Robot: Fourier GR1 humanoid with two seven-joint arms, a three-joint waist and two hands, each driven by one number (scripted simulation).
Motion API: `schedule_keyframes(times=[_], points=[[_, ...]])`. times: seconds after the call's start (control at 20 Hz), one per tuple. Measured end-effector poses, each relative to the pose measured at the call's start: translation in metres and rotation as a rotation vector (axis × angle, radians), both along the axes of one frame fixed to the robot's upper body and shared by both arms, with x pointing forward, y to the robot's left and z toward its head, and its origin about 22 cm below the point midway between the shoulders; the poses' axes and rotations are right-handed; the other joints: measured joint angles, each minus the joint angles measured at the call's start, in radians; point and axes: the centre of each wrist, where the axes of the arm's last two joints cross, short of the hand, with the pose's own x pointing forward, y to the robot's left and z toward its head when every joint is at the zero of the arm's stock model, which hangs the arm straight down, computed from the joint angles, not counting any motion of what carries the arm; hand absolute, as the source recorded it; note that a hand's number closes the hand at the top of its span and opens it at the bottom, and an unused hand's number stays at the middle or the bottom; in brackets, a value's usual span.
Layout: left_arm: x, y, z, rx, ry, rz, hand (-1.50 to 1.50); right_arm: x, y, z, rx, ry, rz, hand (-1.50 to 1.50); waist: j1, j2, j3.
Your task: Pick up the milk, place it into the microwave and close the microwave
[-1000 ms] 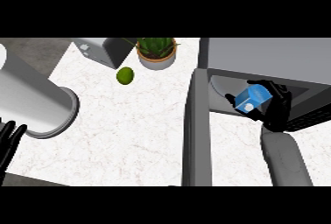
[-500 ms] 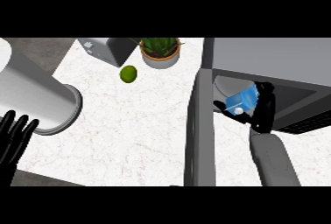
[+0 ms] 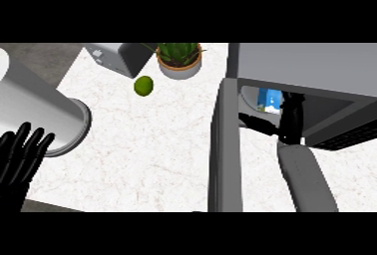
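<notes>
The milk (image 3: 270,99), a blue and white carton, stands just inside the opening of the grey microwave (image 3: 309,67) at the right. My right hand (image 3: 290,119) reaches into that opening beside the carton's right side. Its fingers are straight and its thumb is spread to the left, below the carton, so the hand is open and no longer wrapped round it. The microwave's door (image 3: 227,149) hangs open, swung out toward me as a long grey slab left of my right forearm. My left hand (image 3: 21,155) rests open at the left edge, fingers up.
A potted plant (image 3: 179,60) stands at the back next to the microwave. A green fruit (image 3: 144,85) lies on the marble counter (image 3: 147,149) in front of a grey box (image 3: 117,54). A big grey cylinder (image 3: 37,112) lies at the left.
My right hand carried the milk deeper into the microwave and uncurled from it; the carton now shows apart from the fingers. My left hand rose further into view.
</notes>
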Motion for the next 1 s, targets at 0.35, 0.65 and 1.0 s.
schedule_keyframes(times=[0.35,0.65,1.0], points=[[0.004,-0.011,0.0,-0.003,-0.001,-0.006,-1.5,0.007,0.007,-0.003,-0.011,0.028,0.042,-1.5,-0.023,-0.008,-0.001],[0.006,-0.02,-0.001,-0.008,0.003,-0.003,-1.5,0.012,0.011,-0.005,0.003,0.055,0.104,-1.5,-0.044,-0.015,0.0],[0.009,-0.03,-0.006,-0.007,0.022,-0.019,-1.5,0.039,0.0,0.005,0.159,0.284,0.087,-1.5,-0.066,0.004,0.004]])
